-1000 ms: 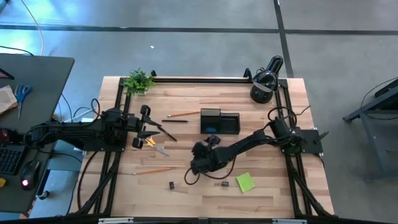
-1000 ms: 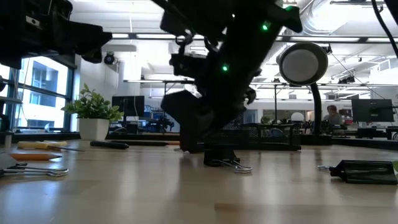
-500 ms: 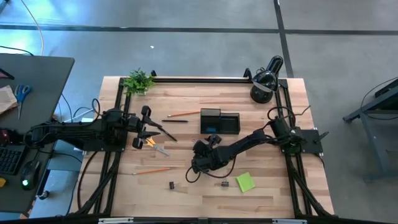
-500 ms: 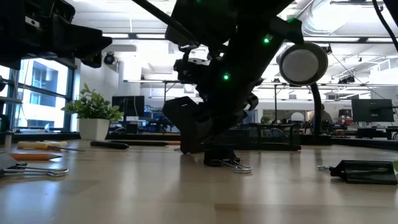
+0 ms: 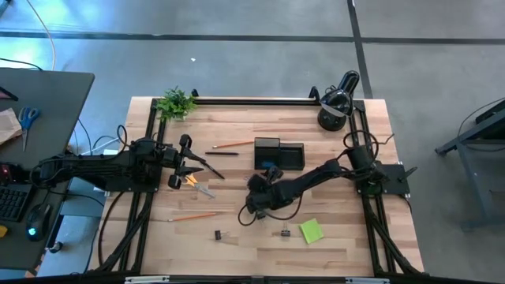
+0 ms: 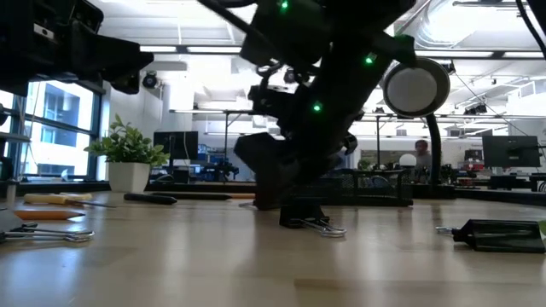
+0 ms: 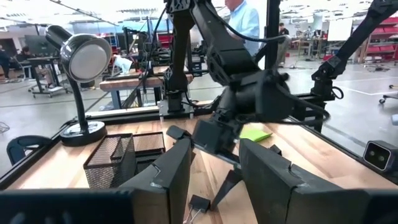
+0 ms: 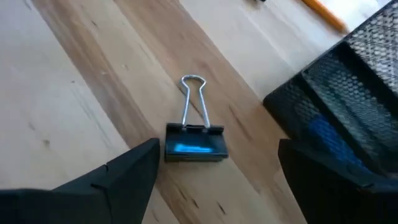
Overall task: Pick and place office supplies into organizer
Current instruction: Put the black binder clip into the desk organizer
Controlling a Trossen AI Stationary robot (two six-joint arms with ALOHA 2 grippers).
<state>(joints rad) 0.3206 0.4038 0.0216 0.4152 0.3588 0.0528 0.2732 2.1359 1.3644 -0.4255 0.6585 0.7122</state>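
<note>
The small black binder clip [image 8: 195, 148] lies flat on the pale wooden counter [image 5: 355, 237]. Its body is a short black bar with a bluish shine on the top. Two thin silver wire handles lie folded together and come out from one long side. In the low view another clip [image 6: 311, 223] lies under the dark arm, with its wire handles lying along the wood.

The right gripper [image 8: 217, 163] hangs low over this clip. Its two dark fingers [image 8: 127, 174] are spread wide, one on each side of the clip, and they do not touch it. Near the clip, but apart from it, stands the black wire-mesh organizer tray [image 8: 348, 81], and a small blue block [image 8: 329, 140] shows inside its mesh wall. From above, the organizer [image 5: 290, 150] is in the middle of the counter, with one taller section.

The left gripper [image 5: 192, 166] waits at the left side, above the yellow-handled scissors [image 5: 197, 184]. Its fingers hold nothing.

A lime-green sticky-note pad [image 5: 310, 230], three more tiny black clips [image 5: 217, 234] and two orange pencils [image 5: 231, 144] also lie on the wood.
</note>
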